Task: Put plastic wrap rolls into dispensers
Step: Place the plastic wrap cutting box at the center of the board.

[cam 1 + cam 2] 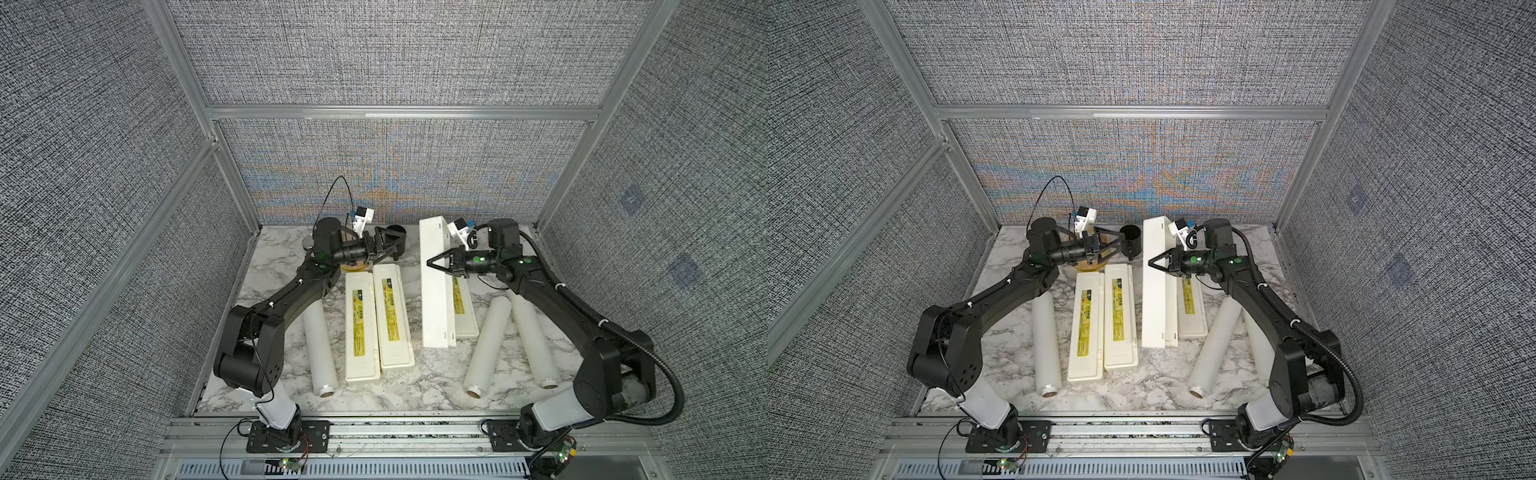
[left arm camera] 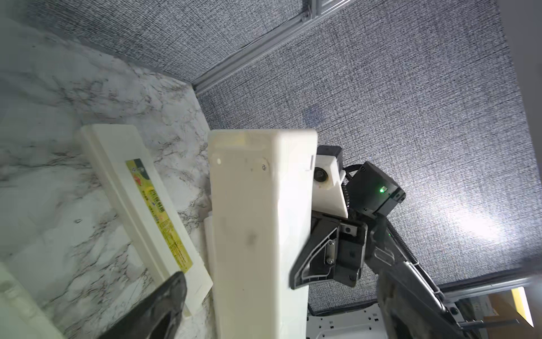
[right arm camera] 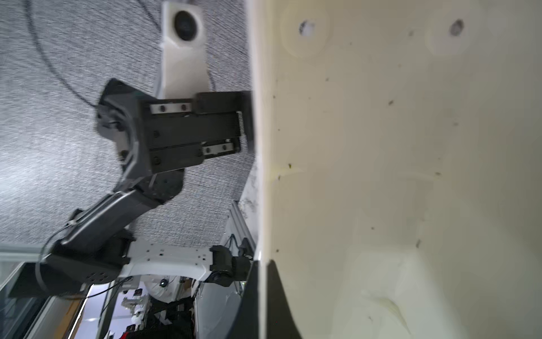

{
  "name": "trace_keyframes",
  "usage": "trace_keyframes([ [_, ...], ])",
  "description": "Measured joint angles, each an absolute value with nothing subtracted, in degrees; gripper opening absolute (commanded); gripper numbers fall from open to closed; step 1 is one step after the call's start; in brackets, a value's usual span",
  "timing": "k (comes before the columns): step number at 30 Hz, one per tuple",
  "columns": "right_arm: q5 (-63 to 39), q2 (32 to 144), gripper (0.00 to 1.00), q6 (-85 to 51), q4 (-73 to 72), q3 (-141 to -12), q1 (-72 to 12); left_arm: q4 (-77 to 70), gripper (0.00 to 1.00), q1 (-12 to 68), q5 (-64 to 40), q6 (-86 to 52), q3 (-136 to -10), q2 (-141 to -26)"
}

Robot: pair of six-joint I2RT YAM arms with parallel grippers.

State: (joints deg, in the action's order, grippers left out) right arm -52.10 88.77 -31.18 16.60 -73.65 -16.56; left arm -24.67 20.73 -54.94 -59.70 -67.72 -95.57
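Note:
Two dispensers (image 1: 361,328) (image 1: 392,316) lie shut side by side in the middle. The third dispenser (image 1: 434,286) is open: its plain white half is held up in the air and its labelled half (image 1: 461,303) lies flat. My right gripper (image 1: 430,262) (image 3: 263,264) is shut on the raised half's thin edge, and it also shows in the left wrist view (image 2: 296,278). One plastic wrap roll (image 1: 318,349) lies to the left of the boxes, and two rolls (image 1: 488,345) (image 1: 532,340) lie to the right. My left gripper (image 1: 397,248) hangs open and empty near the back; both fingers show.
A short black cup (image 1: 1130,245) stands at the back, just past the left gripper's tips. A round yellow steamer (image 1: 1096,262) sits under the left wrist. Grey fabric walls with aluminium rails (image 1: 399,112) close the marble table (image 1: 415,386) on three sides.

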Motion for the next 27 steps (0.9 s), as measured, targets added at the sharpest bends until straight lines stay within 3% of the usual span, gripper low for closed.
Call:
trace_keyframes([
  [11,-22.9,106.32,0.01,-25.21,35.33,-87.46,-26.92,4.43,1.0,19.68,-42.48,-38.61,-65.67,-86.26],
  [19,-8.08,117.62,0.03,-27.35,41.82,-96.01,-30.13,10.46,1.0,14.87,-37.52,-34.92,-58.41,-80.75],
  [22,-5.63,120.11,0.1,-27.99,43.16,-97.78,-30.72,10.87,1.0,13.78,-36.97,-34.65,-56.62,-79.79],
  [27,-4.36,121.12,0.36,-28.1,44.07,-98.59,-31.27,13.37,1.0,12.23,-34.33,-34.28,-55.27,-79.09],
])
